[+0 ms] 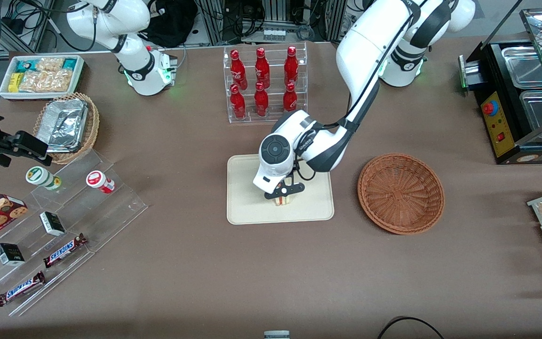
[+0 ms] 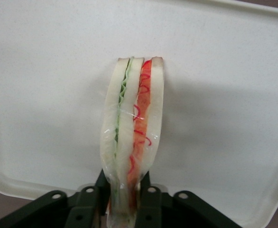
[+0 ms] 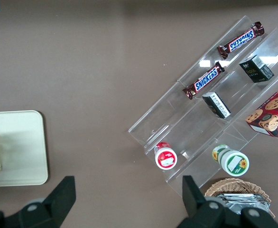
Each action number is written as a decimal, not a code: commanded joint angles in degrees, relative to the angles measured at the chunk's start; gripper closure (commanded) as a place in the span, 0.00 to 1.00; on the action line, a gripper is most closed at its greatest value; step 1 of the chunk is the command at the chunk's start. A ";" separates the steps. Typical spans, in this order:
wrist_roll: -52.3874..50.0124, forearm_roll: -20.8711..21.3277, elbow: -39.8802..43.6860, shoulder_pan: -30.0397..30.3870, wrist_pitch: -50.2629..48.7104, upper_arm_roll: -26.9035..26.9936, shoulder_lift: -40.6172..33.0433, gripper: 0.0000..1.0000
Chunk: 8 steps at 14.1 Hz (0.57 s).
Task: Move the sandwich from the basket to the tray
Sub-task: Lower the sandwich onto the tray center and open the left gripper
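I've got the gripper (image 1: 284, 194) low over the tray (image 1: 247, 207), jaws pinching the sandwich (image 2: 132, 137) upright, ready to set down.

End effector (image 1: 283, 196) hides most of sandwich (image 1: 282, 201).

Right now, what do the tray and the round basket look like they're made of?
The tray, where the gripper holds the sandwich, looks like smooth matte cream plastic: even surface, rounded moulded rim. The basket looks like woven reddish-brown wicker, its strands visibly ringed.
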 commanded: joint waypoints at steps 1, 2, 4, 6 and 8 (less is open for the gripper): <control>-1.16 -0.17 1.77 -0.60 -0.26 0.79 -0.34 0.00; -1.25 -0.17 1.68 -0.51 -0.35 0.79 -1.65 0.00; -1.25 0.01 1.42 -0.42 -0.70 0.79 -3.41 0.00; -0.64 0.01 0.98 0.45 -3.24 0.79 -5.69 0.00; 0.24 0.10 0.98 0.90 -6.67 0.88 -7.71 0.00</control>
